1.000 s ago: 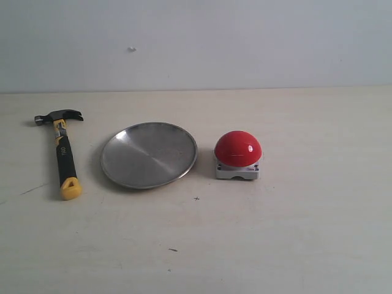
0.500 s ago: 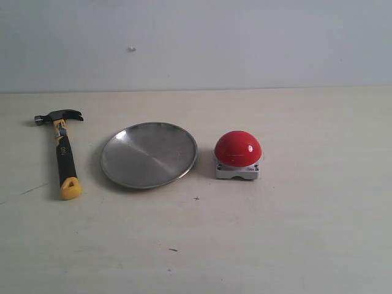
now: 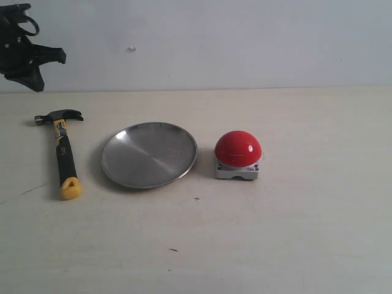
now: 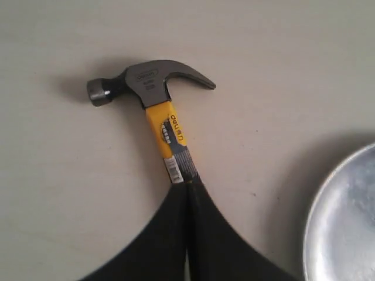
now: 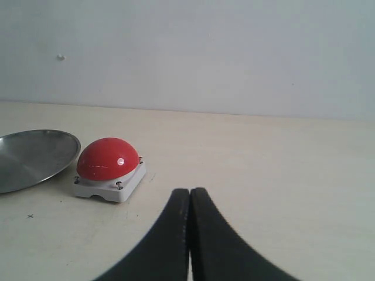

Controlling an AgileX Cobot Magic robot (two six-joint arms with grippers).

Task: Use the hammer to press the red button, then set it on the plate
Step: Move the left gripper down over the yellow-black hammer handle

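Note:
The hammer (image 3: 63, 153) lies flat on the table at the left, dark head toward the wall and yellow looped tip toward the front. My left gripper (image 3: 30, 61) hangs high above and behind the hammer's head. In the left wrist view its shut tips (image 4: 187, 186) sit over the hammer (image 4: 167, 126) handle, holding nothing. The silver plate (image 3: 149, 154) sits in the middle, with the red button (image 3: 237, 149) to its right. My right gripper (image 5: 189, 192) is shut and empty, high over the table, with the button (image 5: 108, 159) ahead of it. It is out of the exterior view.
A pale wall runs along the back edge of the light wooden table (image 3: 294, 233). The plate's rim (image 4: 345, 222) shows beside the left gripper, and the plate (image 5: 32, 155) lies just left of the button in the right wrist view.
My left arm has come into the exterior view at the upper left, above the hammer. The hammer, plate and button have not moved.

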